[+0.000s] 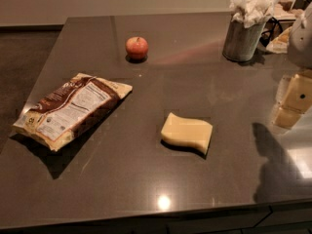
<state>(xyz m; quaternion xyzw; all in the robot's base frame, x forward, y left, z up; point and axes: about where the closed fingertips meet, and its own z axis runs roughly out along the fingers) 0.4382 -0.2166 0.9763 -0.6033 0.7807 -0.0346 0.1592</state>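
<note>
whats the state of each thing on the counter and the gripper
apple, upright, whole, far side of the counter
bag, lying flat, label side up, left
sponge, lying flat, one corner curled, middle
metal can, upright, stuffed with white paper
gripper, over the counter's right edge, apart from the sponge

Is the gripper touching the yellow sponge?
No, the gripper hangs at the right edge of the counter, bare top between it and the sponge.
</note>
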